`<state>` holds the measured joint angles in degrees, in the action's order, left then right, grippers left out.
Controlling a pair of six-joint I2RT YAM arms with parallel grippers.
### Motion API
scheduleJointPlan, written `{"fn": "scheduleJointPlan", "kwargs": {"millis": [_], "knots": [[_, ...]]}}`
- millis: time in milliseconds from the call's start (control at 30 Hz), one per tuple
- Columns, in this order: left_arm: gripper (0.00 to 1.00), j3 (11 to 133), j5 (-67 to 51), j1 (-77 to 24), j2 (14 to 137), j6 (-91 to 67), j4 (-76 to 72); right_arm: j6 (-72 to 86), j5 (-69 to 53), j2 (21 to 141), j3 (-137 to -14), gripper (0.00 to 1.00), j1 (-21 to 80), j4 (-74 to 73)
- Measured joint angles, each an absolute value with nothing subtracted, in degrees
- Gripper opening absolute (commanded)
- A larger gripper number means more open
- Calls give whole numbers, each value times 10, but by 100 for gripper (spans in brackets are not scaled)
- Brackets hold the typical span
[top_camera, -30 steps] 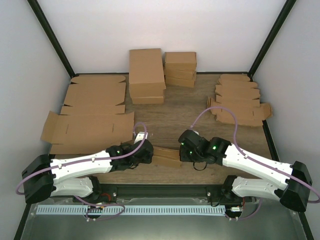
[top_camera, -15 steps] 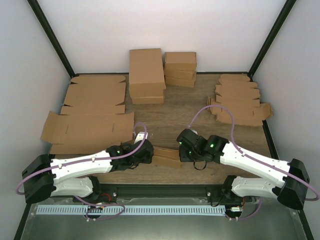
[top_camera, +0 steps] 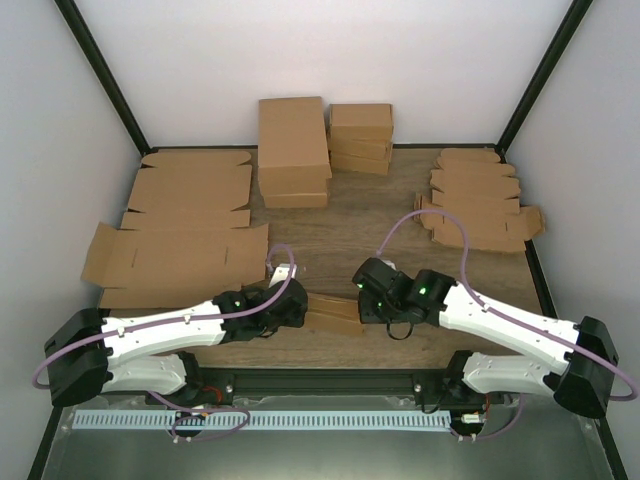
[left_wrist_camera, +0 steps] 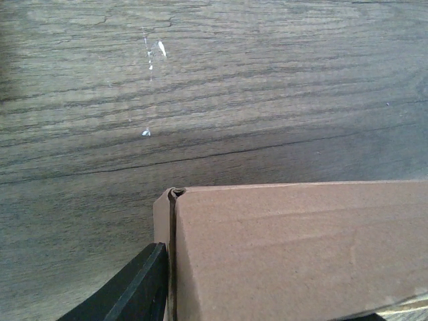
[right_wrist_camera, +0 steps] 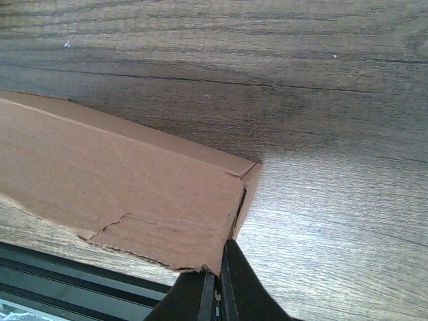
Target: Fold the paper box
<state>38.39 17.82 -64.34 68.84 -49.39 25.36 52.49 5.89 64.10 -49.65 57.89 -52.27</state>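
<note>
Two robot arms meet over a small paper box (top_camera: 335, 312) at the near edge of a wooden desk (top_camera: 350, 225), one claw at each end. The box lies lengthwise between them, its long top face closed and flat, close to the black rail along the front of the desk.

The left claw (top_camera: 298, 303) is part-way spread and holds the box's left end. In the left wrist view one black finger (left_wrist_camera: 134, 297) lies against the outside of the end flap, the brown card fills the space beside it, and the other finger is hidden behind the box.

The right claw (top_camera: 366, 305) is pressed shut, its two fingers (right_wrist_camera: 234, 287) together with only a thin seam between them. Their tip sits at the box's right-hand corner, just under the end flap and next to a ragged, torn lower edge. Whether any card is pinched between them cannot be told.

Behind, large flat cardboard sheets (top_camera: 170, 225) lie at the left of the desk. Two stacks of bigger folded boxes (top_camera: 293, 150) stand at the back. A pile of small flat cut-outs (top_camera: 480, 205) sits at the right.
</note>
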Motion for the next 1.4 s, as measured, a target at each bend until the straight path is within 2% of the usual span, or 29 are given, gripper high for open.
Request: {"fn": "scheduleJointPlan", "kwargs": {"millis": [600, 700, 867, 1067, 1200, 1267, 1400], "knots": [[43, 384, 179, -643, 682, -498, 265, 580, 111, 670, -479, 1, 634, -493], [46, 384, 178, -643, 678, -499, 271, 590, 132, 679, -477, 2, 651, -490], [57, 385, 164, -644, 657, -503, 290, 593, 135, 674, -471, 22, 660, -482], [64, 404, 129, -644, 616, -506, 328, 575, 106, 653, -470, 37, 663, -493], [63, 422, 107, -644, 597, -508, 350, 553, 84, 625, -471, 47, 662, -505], [59, 429, 99, -644, 589, -508, 361, 542, 67, 614, -473, 53, 660, -506], [48, 441, 90, -636, 568, -507, 382, 511, 27, 607, -484, 53, 646, -513]]}}
